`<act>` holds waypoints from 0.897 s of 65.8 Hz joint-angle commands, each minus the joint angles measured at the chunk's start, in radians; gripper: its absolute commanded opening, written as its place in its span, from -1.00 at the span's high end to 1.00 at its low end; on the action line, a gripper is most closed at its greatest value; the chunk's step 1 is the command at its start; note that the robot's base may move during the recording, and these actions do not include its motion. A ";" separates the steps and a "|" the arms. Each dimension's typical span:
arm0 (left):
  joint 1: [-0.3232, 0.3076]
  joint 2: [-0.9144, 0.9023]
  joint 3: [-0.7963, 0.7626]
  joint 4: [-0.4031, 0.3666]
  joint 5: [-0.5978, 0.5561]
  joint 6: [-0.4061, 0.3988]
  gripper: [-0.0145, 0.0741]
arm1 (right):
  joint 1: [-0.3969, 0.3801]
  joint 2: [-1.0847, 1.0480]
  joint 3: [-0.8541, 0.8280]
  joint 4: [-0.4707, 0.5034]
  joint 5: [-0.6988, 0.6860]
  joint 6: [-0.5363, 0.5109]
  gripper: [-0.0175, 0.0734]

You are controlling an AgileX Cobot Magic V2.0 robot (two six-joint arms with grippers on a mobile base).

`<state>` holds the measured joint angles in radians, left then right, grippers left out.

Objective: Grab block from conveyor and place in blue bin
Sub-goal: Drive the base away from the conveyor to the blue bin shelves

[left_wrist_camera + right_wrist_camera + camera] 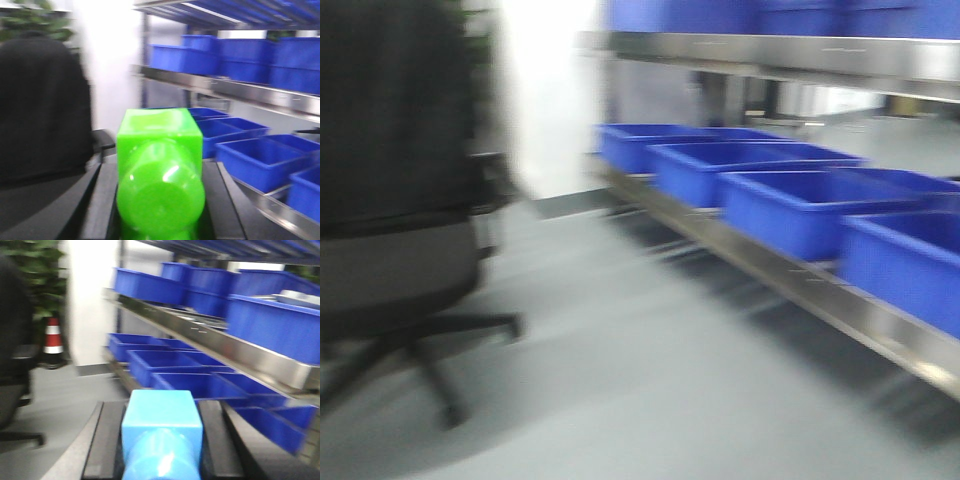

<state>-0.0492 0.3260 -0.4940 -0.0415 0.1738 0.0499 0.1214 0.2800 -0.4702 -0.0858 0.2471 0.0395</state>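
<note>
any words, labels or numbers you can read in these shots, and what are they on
None can be read in any view.
The blue bins, green block, light blue block, steel shelf rail and striped traffic cone show no lettering. All three views are motion-blurred, so any small print would be lost.

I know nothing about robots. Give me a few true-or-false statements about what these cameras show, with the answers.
1. The left gripper holds a green block. True.
2. The right gripper is empty. False: it holds a blue block.
3. The bins on the shelf are red. False: they are blue.
4. A chair stands on the floor at the left of the front view. True.
</note>
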 commanded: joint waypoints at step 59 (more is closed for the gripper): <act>-0.004 -0.007 0.001 0.002 -0.035 -0.002 0.92 | 0.001 -0.003 -0.002 -0.010 -0.023 -0.004 0.97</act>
<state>-0.0492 0.3260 -0.4940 -0.0415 0.1596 0.0499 0.1214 0.2800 -0.4702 -0.0858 0.2471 0.0395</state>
